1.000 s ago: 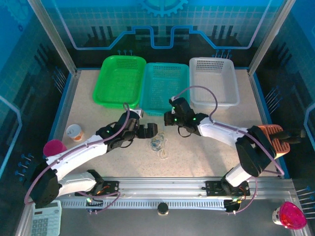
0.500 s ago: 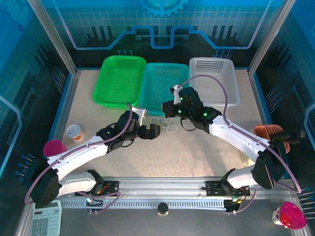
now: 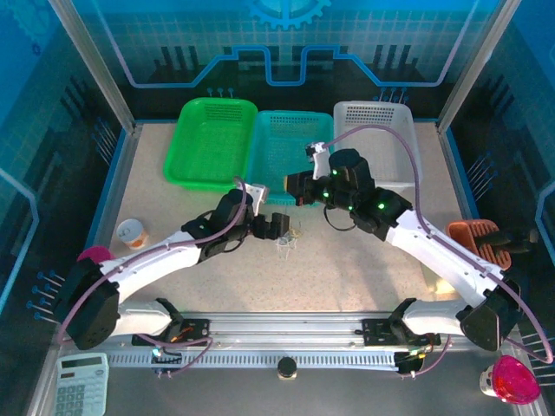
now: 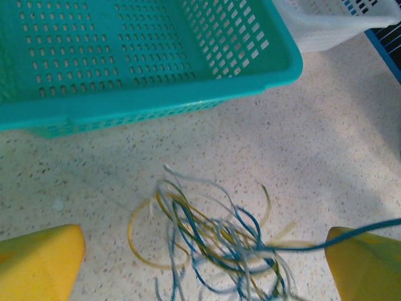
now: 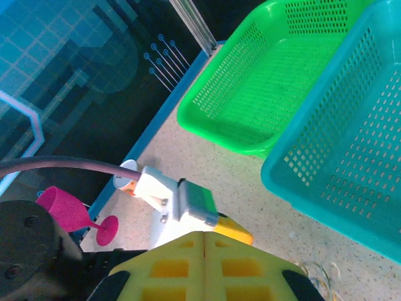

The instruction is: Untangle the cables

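The job had barely begun. The cables hung from the right pincer in one knotted heap above the speckled counter, just in front of the teal basket. Yellow-tan, whitish and dark blue strands looped over and through each other, and none lay apart from the rest. In the left wrist view one dark blue wire stretched out of the heap and ran across the tip of the right-hand finger. Whether it rested on that finger or merely passed over it could not be told.

The left pincer was released. Its yellow fingers were spread wide on either side of the tangle and gripped nothing. The right pincer was clenched, pads pressed together with a wire between them. It hung above the near edge of the teal basket, beside the left one and above the heap.

No wire could be made out in the green basket, the teal one or the white basket. By that showing, every strand was yet to be drawn free and separated. The first pull out of the knot looked to be the step in hand.
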Robot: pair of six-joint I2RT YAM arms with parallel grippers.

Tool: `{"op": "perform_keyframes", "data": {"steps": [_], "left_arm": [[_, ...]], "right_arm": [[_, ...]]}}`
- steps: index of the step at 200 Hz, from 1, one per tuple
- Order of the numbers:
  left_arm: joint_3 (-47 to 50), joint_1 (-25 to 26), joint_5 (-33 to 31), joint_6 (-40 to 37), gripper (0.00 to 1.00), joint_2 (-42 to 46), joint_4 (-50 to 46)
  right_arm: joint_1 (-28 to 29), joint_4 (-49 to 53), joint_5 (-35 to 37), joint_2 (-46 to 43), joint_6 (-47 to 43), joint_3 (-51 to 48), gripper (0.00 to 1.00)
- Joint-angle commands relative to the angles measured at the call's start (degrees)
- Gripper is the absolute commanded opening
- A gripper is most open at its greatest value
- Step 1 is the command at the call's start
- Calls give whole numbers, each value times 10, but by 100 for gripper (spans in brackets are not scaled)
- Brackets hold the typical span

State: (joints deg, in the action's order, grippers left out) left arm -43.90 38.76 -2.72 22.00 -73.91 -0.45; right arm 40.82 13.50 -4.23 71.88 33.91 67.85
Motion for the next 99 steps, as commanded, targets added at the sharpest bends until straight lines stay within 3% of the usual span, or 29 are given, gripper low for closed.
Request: {"op": "perform_keyframes", "data": {"steps": [1, 42, 99], "left_arm": [[-20, -4, 12, -15, 99, -23, 45], [-17, -3, 25, -5, 98, -63, 85], [1, -4, 44, 2, 77, -106, 123]], "right_arm": [[11, 10, -17, -6, 8, 18, 0], [19, 10, -30, 0, 13, 38, 0], [26, 2, -44, -5, 24, 66, 0]]}}
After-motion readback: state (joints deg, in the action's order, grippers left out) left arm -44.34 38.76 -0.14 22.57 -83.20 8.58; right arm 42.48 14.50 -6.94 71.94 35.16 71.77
